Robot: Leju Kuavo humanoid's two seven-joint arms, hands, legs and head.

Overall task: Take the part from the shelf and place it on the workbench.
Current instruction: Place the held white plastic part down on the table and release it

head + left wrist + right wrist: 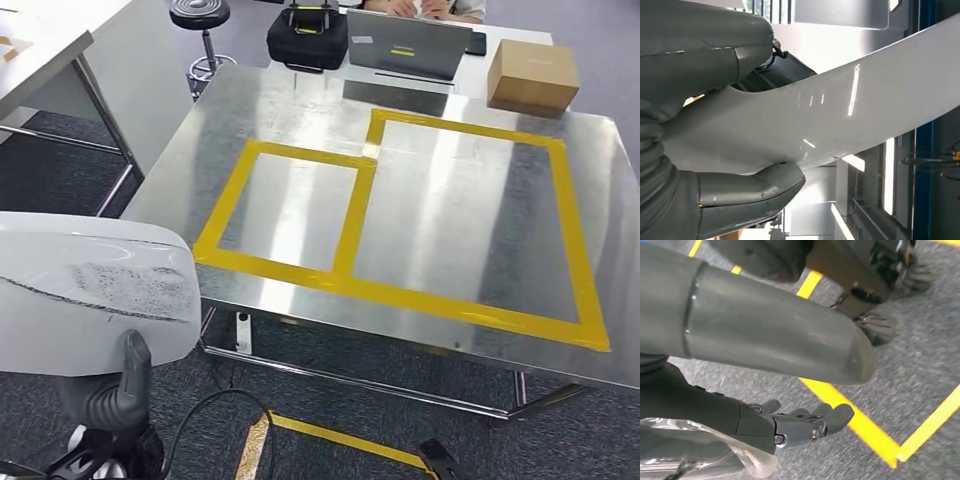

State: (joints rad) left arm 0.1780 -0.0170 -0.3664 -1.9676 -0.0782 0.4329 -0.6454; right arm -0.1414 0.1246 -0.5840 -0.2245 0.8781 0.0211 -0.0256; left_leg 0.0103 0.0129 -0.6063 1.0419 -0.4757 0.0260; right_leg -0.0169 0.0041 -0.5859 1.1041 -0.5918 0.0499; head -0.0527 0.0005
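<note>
Carry step in hand. Left hand (696,130) grips the white curved part (90,290), thumb and fingers (753,192) clamped on opposite faces; the part is held low at the robot's left, short of the table (423,110) and not over it. Right hand (791,427) hangs over the floor (919,360), fingers loosely curled, holding nothing. Next move, as judged: raise and carry the part forward over the yellow-taped frames (355,215), then set it down flat.

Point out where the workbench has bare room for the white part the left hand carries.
Both yellow-taped rectangles on the workbench are bare: the smaller one nearest the white part in the left hand, the larger beside it. Clutter sits beyond the far edge: cardboard box, laptop, black bag.
</note>
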